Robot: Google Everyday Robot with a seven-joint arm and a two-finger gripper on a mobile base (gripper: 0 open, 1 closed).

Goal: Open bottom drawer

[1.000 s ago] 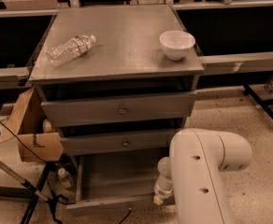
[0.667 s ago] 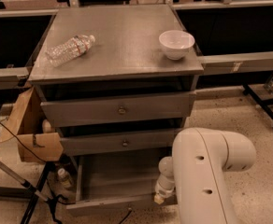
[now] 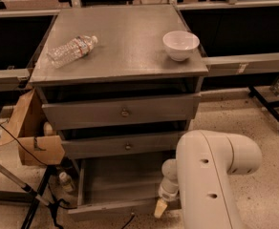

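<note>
The bottom drawer (image 3: 123,181) of the grey cabinet (image 3: 120,46) stands pulled out toward me, and its bare inside shows. Its front panel (image 3: 112,210) runs along the lower edge of the view; its knob is not visible. The mid-sized drawer (image 3: 126,146) and the top drawer (image 3: 124,112) above it stick out only a little, each with a small round knob. My gripper (image 3: 161,205) hangs from the white arm (image 3: 211,175) at the drawer's front right corner, down by the front panel.
A clear water bottle (image 3: 71,50) lies on the cabinet top and a white bowl (image 3: 180,44) stands on it. A cardboard box (image 3: 32,132), stand legs and cables (image 3: 29,194) and a small bottle (image 3: 64,181) crowd the floor at left. A black frame foot (image 3: 268,111) lies at right.
My white arm has shifted slightly to the right. The bottom drawer stays pulled out as before.
</note>
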